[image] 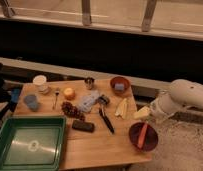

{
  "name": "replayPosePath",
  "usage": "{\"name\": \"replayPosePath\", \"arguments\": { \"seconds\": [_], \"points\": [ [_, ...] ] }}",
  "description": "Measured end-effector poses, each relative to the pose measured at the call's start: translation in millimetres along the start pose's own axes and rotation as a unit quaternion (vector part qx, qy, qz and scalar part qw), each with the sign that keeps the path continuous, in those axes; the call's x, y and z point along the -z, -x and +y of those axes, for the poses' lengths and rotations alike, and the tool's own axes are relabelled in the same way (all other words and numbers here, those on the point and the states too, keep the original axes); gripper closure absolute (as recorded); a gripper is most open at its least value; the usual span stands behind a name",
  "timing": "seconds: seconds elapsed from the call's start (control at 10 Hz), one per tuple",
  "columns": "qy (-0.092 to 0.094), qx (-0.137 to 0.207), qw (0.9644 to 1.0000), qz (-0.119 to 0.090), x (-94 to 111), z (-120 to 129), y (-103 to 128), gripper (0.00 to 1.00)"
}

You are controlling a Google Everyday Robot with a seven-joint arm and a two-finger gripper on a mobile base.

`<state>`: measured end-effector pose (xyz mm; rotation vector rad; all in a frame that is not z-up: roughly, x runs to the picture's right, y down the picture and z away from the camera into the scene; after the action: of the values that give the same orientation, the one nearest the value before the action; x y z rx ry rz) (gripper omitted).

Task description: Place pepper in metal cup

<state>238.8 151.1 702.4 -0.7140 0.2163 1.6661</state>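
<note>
The gripper [143,113] hovers at the wooden table's [105,147] right edge, on the end of the white arm [181,99] reaching in from the right. I cannot tell whether it is open or closed, and it appears to hold nothing and touch nothing.

At far left, a green tray [5,150] fills the front corner. Behind it stand a blue-grey cup [31,102] and a white cup [40,82]. Next come a small round orange fruit [69,93] and a dark cluster [71,109].

The metal cup [89,83] stands upright near the back edge, mouth up, so it looks ready to receive something dropped in from above. A brown bowl [119,85] sits to its right.

The pepper [142,135] lies slanted in a dark red bowl [151,142] at the front right corner, well apart from the metal cup. The gripper is near that bowl, above and behind it, which suggests that picking up the pepper comes first.
</note>
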Motion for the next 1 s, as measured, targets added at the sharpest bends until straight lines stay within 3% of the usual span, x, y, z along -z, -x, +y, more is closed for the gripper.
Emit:
{"name": "replayPosePath", "arguments": {
  "seconds": [0.3,0.6,1.0],
  "points": [
    [0.000,0.000,1.0000,0.002,-1,-1,0,0.20],
    [0.016,-0.003,0.9996,0.024,-26,-1,-1,0.20],
    [0.022,-0.017,0.9974,0.066,-67,-6,3,0.20]
  ]
}}
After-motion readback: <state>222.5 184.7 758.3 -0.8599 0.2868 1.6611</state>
